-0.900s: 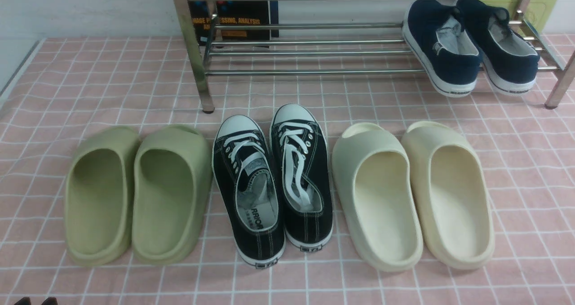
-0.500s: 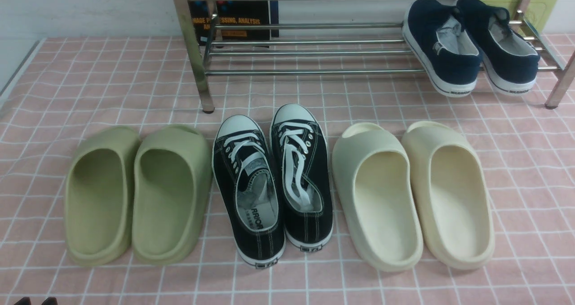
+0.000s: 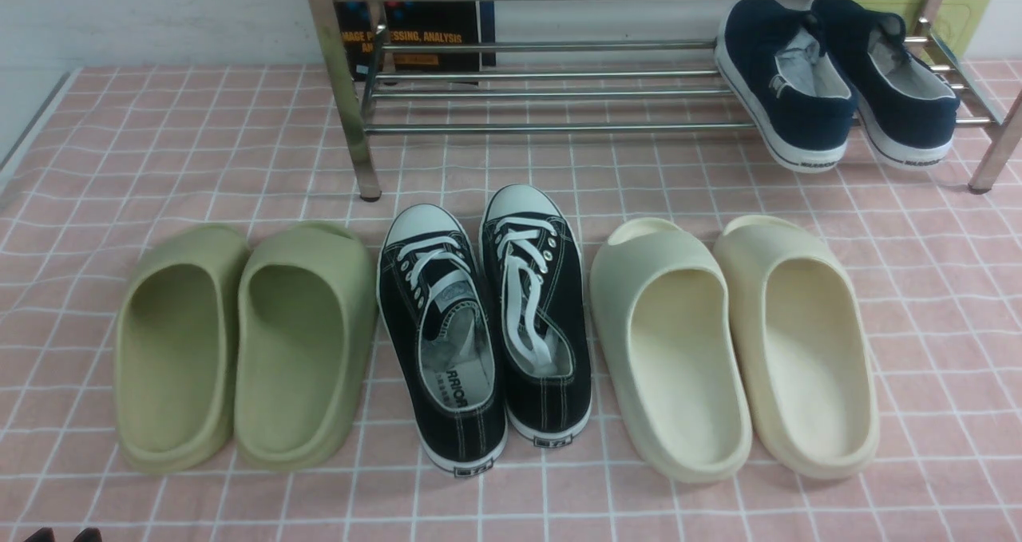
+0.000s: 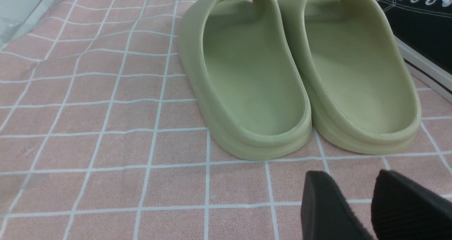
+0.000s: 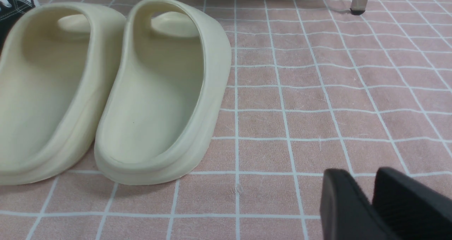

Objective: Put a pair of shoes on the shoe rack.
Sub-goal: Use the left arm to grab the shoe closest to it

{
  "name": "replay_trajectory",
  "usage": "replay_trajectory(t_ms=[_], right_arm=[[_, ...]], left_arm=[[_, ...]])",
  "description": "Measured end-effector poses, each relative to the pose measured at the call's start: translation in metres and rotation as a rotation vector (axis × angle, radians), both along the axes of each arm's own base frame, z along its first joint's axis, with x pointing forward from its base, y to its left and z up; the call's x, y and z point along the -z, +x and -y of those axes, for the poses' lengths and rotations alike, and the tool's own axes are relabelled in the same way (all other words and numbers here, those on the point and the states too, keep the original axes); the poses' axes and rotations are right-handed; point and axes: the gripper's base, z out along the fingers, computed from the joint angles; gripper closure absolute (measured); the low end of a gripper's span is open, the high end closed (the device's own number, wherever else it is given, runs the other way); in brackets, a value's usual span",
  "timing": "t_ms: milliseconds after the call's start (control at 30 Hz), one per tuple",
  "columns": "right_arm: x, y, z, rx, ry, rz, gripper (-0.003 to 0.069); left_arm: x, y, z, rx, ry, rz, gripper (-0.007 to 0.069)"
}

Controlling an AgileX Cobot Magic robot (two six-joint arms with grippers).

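Quick status from us: the black sneakers (image 3: 483, 326) are on the pink checked desk (image 3: 200, 151), not on the shoe rack (image 3: 543, 127) yet. They sit side by side, pressed together, toes aimed at the rack. From the left claw (image 4: 355, 176) they're ahead and off to the right; from the right claw (image 5: 362, 173) they're ahead and off to the left, w/ only a sliver of one showing in each wrist cam. Left claw's fingers stand a bit apart w/ nothing between them, low over the desk, and the green slides (image 3: 239, 342) are straight ahead of it. Right claw is empty too, fingers v close together, but we can't tell if it's fully shut. The cream slides (image 3: 730, 342) are ahead of it and to the left. The rack is further out past all that, and its left section is bare bars. Navy shoes (image 3: 830, 87) are parked on the right end, heels hanging over the front bar. There's a book (image 3: 415, 23) propped behind the rack.
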Motion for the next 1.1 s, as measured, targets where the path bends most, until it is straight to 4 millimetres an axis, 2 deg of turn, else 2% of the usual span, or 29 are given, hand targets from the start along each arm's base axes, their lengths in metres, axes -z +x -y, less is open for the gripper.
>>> replay_trajectory(t_ms=[367, 467, 767, 800, 833, 867, 1000, 1033, 1100], right_arm=[[0.0, 0.0, 0.0, 0.0, 0.0, 0.0, 0.0491], [0.0, 0.0, 0.0, 0.0, 0.0, 0.0, 0.0484], [0.0, 0.0, 0.0, 0.0, 0.0, 0.0, 0.0472], [0.0, 0.0, 0.0, 0.0, 0.0, 0.0, 0.0472], [0.0, 0.0, 0.0, 0.0, 0.0, 0.0, 0.0471], [0.0, 0.0, 0.0, 0.0, 0.0, 0.0, 0.047], [0.0, 0.0, 0.0, 0.0, 0.0, 0.0, 0.0466], [0.0, 0.0, 0.0, 0.0, 0.0, 0.0, 0.0463], [0.0, 0.0, 0.0, 0.0, 0.0, 0.0, 0.0461]], left_arm=[[-0.003, 0.002, 0.0, -0.002, 0.002, 0.058, 0.0384], [-0.021, 0.004, 0.0, -0.006, -0.004, 0.259, 0.0384], [-0.055, -0.001, -0.002, -0.023, -0.057, 0.641, 0.0384], [-0.063, -0.004, -0.004, -0.032, -0.114, 0.733, 0.0384], [-0.064, -0.004, -0.004, -0.035, -0.135, 0.744, 0.0384], [-0.071, -0.008, -0.006, -0.043, -0.255, 0.834, 0.0384], [-0.084, -0.012, -0.008, -0.034, -0.391, 0.864, 0.0403], [-0.101, -0.015, -0.006, -0.019, -0.415, 0.82, 0.0449], [-0.12, -0.015, -0.004, -0.01, -0.418, 0.743, 0.0512]])
